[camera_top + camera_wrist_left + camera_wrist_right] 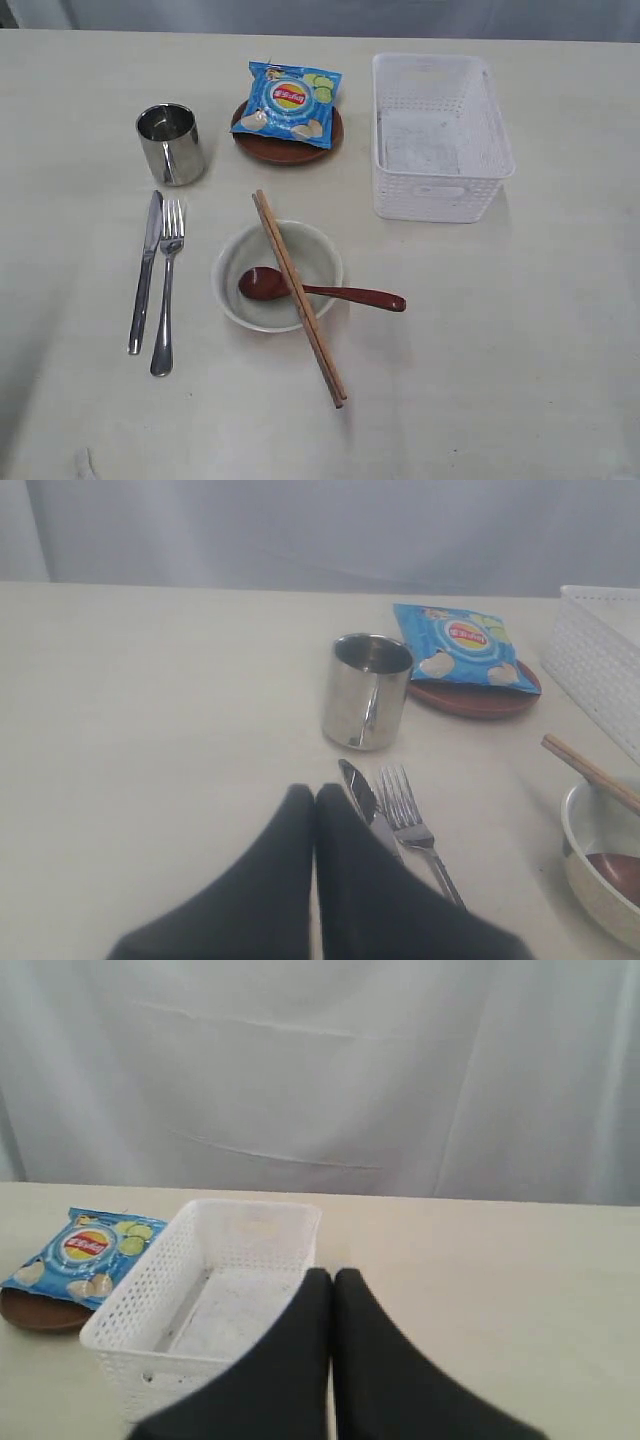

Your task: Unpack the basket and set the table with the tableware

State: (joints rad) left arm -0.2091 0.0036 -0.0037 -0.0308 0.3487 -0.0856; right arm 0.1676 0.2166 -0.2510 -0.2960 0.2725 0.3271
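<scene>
The white lattice basket (438,135) stands at the back right with nothing in it. On the cream table (520,350) lie a steel knife (146,268) and fork (166,285), side by side. Behind them stands the steel cup (171,143). The cream bowl (278,275) holds the reddish wooden spoon (320,290), and brown chopsticks (298,295) rest across its rim. The dark-brown plate (287,138) carries the blue chip bag (292,102). My left gripper (315,792) is shut, empty, high above the table. My right gripper (333,1276) is shut, empty, high above the table. Neither gripper appears in the exterior view.
A pale curtain (400,1080) hangs behind the table's far edge. Bare tabletop stretches in front of the basket on the right (540,380) and along the left side (60,250).
</scene>
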